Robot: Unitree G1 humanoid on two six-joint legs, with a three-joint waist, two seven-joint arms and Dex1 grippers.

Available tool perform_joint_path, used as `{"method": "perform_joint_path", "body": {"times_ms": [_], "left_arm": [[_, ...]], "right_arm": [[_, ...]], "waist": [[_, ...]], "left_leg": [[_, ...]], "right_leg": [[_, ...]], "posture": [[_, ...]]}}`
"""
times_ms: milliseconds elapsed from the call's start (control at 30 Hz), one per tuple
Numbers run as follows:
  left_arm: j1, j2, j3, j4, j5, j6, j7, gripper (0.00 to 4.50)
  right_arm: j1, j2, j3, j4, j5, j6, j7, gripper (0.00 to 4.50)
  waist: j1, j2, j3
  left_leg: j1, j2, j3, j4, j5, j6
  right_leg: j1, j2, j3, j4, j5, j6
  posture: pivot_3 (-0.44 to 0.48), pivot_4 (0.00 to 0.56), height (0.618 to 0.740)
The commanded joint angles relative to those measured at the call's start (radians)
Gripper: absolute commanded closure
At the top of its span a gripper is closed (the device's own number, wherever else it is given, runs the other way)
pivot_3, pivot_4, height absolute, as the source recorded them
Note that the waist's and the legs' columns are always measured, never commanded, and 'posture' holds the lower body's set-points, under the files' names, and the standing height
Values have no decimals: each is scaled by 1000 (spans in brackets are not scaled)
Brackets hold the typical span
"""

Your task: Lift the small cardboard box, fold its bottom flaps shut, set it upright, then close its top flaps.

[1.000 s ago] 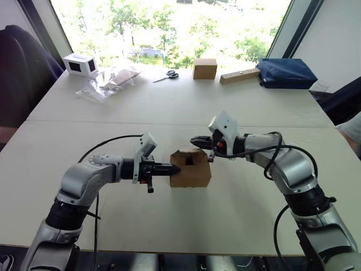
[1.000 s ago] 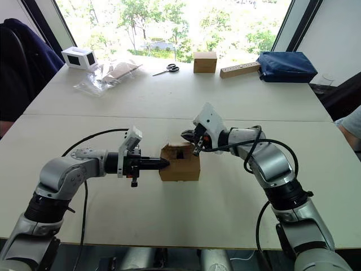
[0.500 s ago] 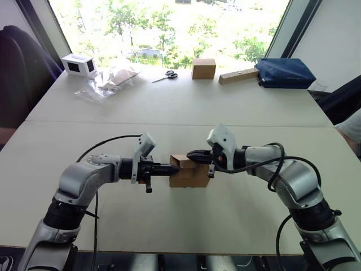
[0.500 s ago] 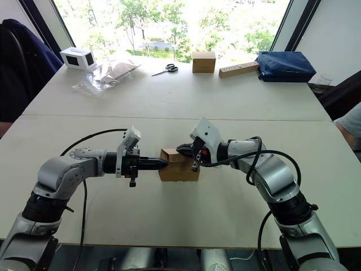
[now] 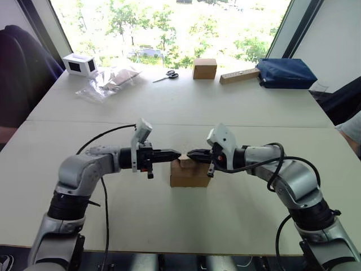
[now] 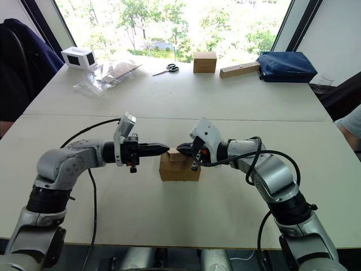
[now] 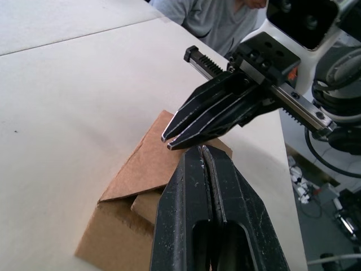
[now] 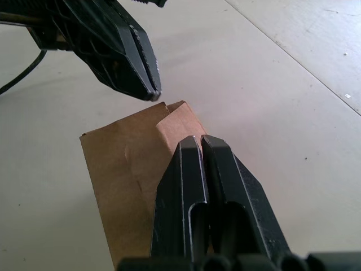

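The small cardboard box stands upright on the table between my two arms. Its top flaps are folded down, with one corner of a flap still standing slightly raised. My left gripper is shut and hovers just above the box's top left edge. From the other side my right gripper is also shut, its tip over the box top. The two tips nearly meet above the box. The left wrist view shows the right gripper just beyond my left gripper.
Along the far edge lie a white box, a plastic bag, scissors, a smaller cube-like box, a long tan block and a blue bag. A person's arm shows at the right edge.
My left gripper rose from the box's left side to just above its top edge. My right gripper came down over the top and the open flaps now lie folded.
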Motion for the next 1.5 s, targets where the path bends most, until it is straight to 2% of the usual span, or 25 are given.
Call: {"method": "perform_joint_path", "body": {"times_ms": [33,300,667,767,800,1000,1500], "left_arm": [[-14,-17,-30,26,48,-58,20,4500],[-7,-62,-54,57,94,-111,43,4500],[-7,-88,-34,80,81,-92,58,4500],[-8,-101,-13,81,58,-74,66,4500],[-9,-105,-5,82,48,-66,68,4500],[-15,-108,13,76,24,-37,77,4500],[-14,-111,29,80,7,-7,91,4500]], "right_arm": [[-2,2,-18,-33,2,-13,-4,4412],[3,-4,-47,-71,27,7,-9,4412],[9,-56,-75,-142,37,29,-8,4412],[19,-109,-51,-168,14,25,7,3761],[23,-128,-37,-174,1,16,15,3337],[37,-179,9,-197,-34,-21,50,3337],[32,-185,82,-146,-176,-118,49,3337]], "waist": [[0,0,0],[0,0,0],[1,0,0],[2,0,0],[2,0,0],[-1,0,0],[1,0,0]], "left_leg": [[0,0,0,0,0,0],[0,0,0,0,0,0],[0,0,0,0,0,0],[0,0,0,0,0,0],[0,0,0,0,0,0],[0,0,0,0,0,0],[0,0,0,0,0,0]], "right_leg": [[0,0,0,0,0,0],[0,0,0,0,0,0],[0,-1,0,0,0,0],[0,-1,0,0,-1,-1],[0,-1,0,0,-1,-1],[0,-1,0,-1,-1,-1],[0,-1,0,-1,-1,-2]], "posture": [[0,150,740],[0,150,740],[0,150,740],[0,150,740],[0,150,740],[0,150,740],[0,150,740]]}}
